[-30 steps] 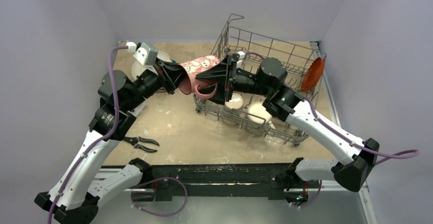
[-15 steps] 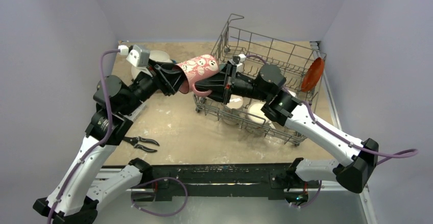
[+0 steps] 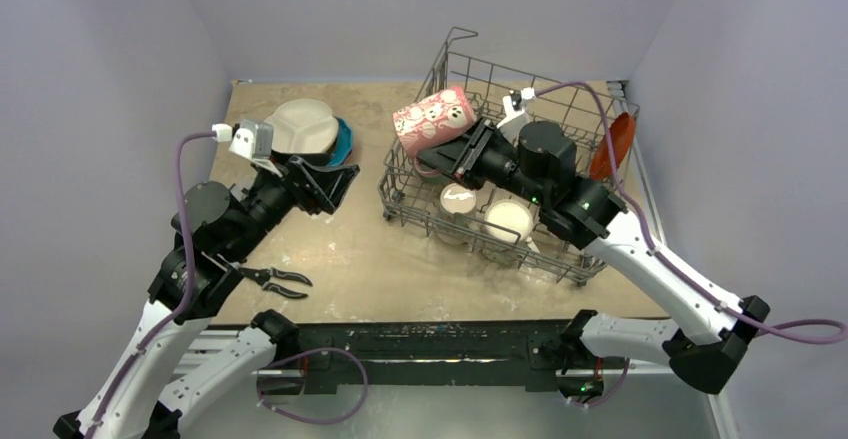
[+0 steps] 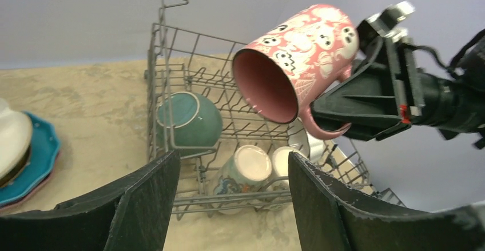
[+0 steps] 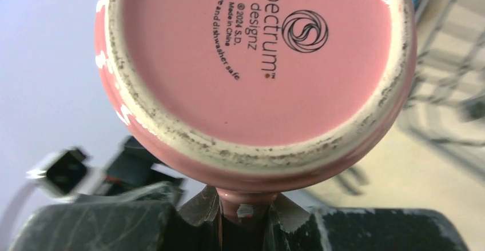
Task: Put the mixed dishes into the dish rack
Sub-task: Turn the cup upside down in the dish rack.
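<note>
Change since earlier frame: the left gripper (image 3: pixel 325 181) has let go of the pink ceramic mug (image 3: pixel 432 119), printed with white cartoon faces, and has drawn back to the left. The right gripper (image 3: pixel 462 154) has carried the mug up over the left end of the grey wire dish rack (image 3: pixel 545 91).
Left gripper: jaws spread wide, holding nothing and touching nothing. Its black fingers (image 4: pixel 143 205) frame the left wrist view, with the mug well apart beyond them.
Right gripper: clamped on the mug's handle. In the right wrist view its fingers (image 5: pixel 200 208) pinch the handle just below the mug's pink base.
Mug attitude: on its side in the air, mouth towards the left gripper, base towards the right wrist camera, handle underneath. In the left wrist view no wire touches it.
Rack contents: a teal round bowl (image 4: pixel 189 119) stands on edge at the left end. A patterned mug (image 4: pixel 229 179) and a cream mug (image 3: pixel 508 221) lie tipped among the tines along the near side. An orange plate (image 3: pixel 612 146) stands upright at the right end wall.
Outside the rack: on the tan table (image 3: pixel 400 259), a white divided plate (image 3: pixel 300 127) tops a stack that includes a teal-blue plate (image 3: pixel 343 144), at the far left.
Other item: black-handled pliers (image 3: pixel 275 279) lie on the table beside the left arm.
</note>
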`<control>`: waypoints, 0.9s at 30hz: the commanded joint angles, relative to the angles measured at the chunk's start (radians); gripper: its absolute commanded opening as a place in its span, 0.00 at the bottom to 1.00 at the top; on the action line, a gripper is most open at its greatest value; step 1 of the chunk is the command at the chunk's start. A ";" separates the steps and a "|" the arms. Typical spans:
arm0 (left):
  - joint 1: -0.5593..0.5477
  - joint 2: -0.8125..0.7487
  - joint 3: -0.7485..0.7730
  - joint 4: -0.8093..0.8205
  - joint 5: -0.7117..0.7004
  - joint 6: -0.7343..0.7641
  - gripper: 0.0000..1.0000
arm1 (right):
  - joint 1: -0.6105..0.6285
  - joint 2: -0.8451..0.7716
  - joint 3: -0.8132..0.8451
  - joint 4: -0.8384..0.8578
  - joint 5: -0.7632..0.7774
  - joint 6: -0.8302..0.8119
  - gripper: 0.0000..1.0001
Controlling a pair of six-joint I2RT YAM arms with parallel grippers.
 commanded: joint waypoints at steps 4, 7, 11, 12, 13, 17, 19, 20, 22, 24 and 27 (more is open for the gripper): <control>-0.021 -0.076 0.047 -0.109 -0.157 0.165 0.69 | 0.001 -0.096 0.315 -0.455 0.348 -0.900 0.00; -0.027 -0.089 0.055 -0.128 -0.164 0.193 0.69 | 0.000 -0.126 0.368 -0.645 0.447 -1.147 0.00; -0.028 -0.090 0.046 -0.123 -0.149 0.194 0.69 | 0.000 -0.126 0.408 -0.876 0.550 -1.372 0.00; -0.031 -0.087 0.043 -0.120 -0.145 0.193 0.69 | 0.000 -0.116 0.418 -0.929 0.561 -1.406 0.00; -0.034 -0.084 0.041 -0.118 -0.144 0.193 0.69 | 0.000 -0.098 0.427 -0.991 0.575 -1.436 0.00; -0.043 -0.072 0.037 -0.116 -0.134 0.179 0.69 | 0.000 -0.051 0.379 -1.188 0.608 -1.532 0.00; -0.044 -0.069 0.035 -0.116 -0.126 0.169 0.69 | 0.000 -0.069 0.333 -1.201 0.622 -1.560 0.00; -0.045 -0.066 0.035 -0.117 -0.123 0.168 0.69 | -0.001 -0.084 0.315 -1.193 0.615 -1.562 0.00; -0.045 -0.064 0.037 -0.124 -0.123 0.167 0.69 | 0.000 -0.119 0.263 -1.187 0.610 -1.566 0.00; -0.045 -0.058 0.049 -0.142 -0.126 0.168 0.69 | -0.002 -0.146 0.186 -1.193 0.621 -1.579 0.00; -0.044 -0.054 0.064 -0.163 -0.125 0.169 0.69 | -0.010 -0.178 0.083 -1.188 0.630 -1.573 0.00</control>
